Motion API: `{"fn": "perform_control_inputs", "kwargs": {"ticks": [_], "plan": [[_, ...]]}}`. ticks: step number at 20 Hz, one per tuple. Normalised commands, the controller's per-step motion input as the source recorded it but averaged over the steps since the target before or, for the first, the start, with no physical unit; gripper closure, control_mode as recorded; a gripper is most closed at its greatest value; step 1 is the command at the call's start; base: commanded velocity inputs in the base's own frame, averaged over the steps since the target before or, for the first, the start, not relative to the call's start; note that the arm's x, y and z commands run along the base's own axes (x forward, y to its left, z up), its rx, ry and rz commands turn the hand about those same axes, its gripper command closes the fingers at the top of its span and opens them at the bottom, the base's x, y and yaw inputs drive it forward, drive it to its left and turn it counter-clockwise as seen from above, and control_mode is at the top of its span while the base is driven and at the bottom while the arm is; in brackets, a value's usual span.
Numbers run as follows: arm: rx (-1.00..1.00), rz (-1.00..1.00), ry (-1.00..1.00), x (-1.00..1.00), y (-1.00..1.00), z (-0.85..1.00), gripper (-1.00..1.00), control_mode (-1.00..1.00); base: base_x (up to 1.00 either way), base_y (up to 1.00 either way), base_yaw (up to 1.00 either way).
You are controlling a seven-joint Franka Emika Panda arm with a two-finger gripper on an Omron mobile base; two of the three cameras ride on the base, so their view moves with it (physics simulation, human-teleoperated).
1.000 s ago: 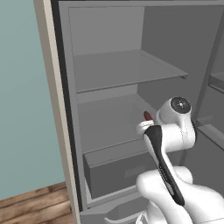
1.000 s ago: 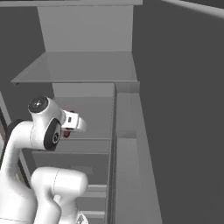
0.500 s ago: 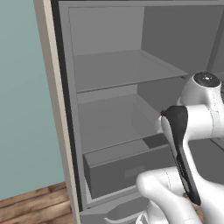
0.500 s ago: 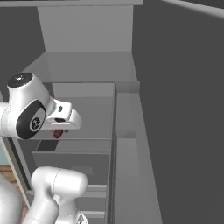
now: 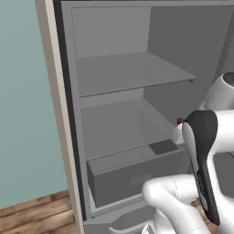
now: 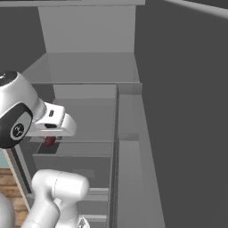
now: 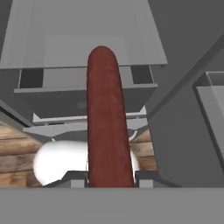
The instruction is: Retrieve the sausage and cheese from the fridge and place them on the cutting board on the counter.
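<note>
Now gripper (image 7: 109, 177) clamps sausage (image 7: 108, 122), swung back out of fridge (image 5: 123, 73); cutting board next, cheese after.

Fridge (image 5: 114, 32), door open: front of the cavity unobstructed.
Upper shelf (image 5: 128, 73): bare, open room above and below it.
Lower shelf (image 5: 119, 128): bare, free from the front.
Drawer (image 5: 137, 171): juts forward under the lower shelf, closing off the bottom.
Left frame (image 5: 68, 114): hard limit on that side.
Right inner wall (image 6: 178, 111): well clear of the gripper (image 7: 110, 177), which is clamped on the sausage (image 7: 107, 118); passage there open.
</note>
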Motion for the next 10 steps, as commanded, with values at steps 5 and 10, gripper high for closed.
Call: {"fn": "perform_control_inputs", "kwargs": {"ticks": [5,10], "plan": [[0.0,0.0,-0.05,-0.23,0.0,0.26,1.0,-1.0,0.0,0.0,0.0],[0.0,0.0,-0.01,-0.36,-0.01,0.4,1.0,-1.0,0.0,0.0,0.0]]}}
